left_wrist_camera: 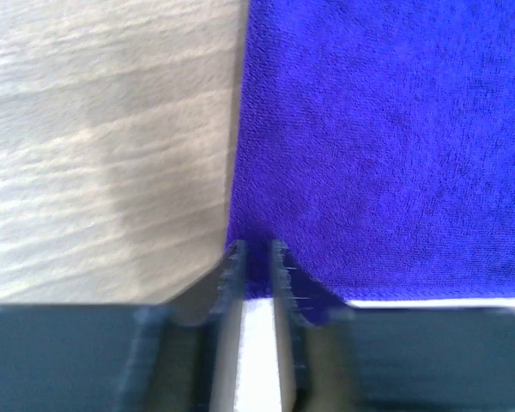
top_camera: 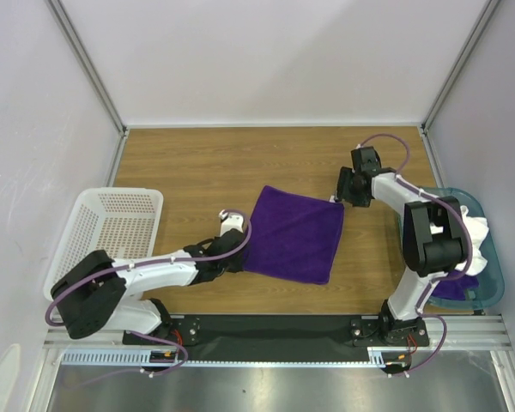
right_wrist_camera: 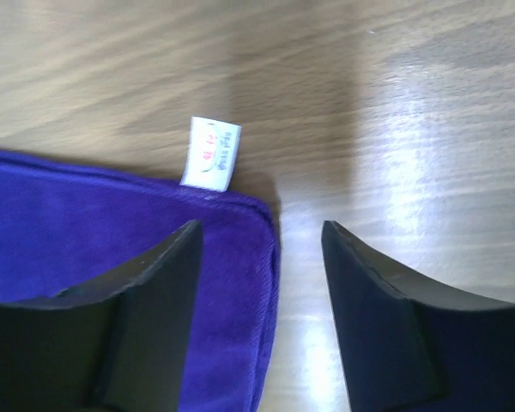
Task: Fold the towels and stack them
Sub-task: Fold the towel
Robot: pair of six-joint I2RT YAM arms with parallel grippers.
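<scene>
1. Left gripper (left_wrist_camera: 255, 251): my jaws stand nearly together with a thin slit between them. The near-left corner of the purple towel (top_camera: 296, 233) sits at the tips. Whether it is pinched, I cannot tell.
2. Right gripper (right_wrist_camera: 262, 227): my jaws are wide apart, holding nothing, straddling that towel's far-right corner beside its white tag (right_wrist_camera: 211, 163).
3. The purple towel lies flat mid-table (top_camera: 197, 163), between both arms.
4. White basket (top_camera: 112, 225): at the left edge.
5. Teal bin (top_camera: 495, 273): at the right, holding a white towel (top_camera: 476, 225) and a second purple cloth (top_camera: 453, 287).
</scene>
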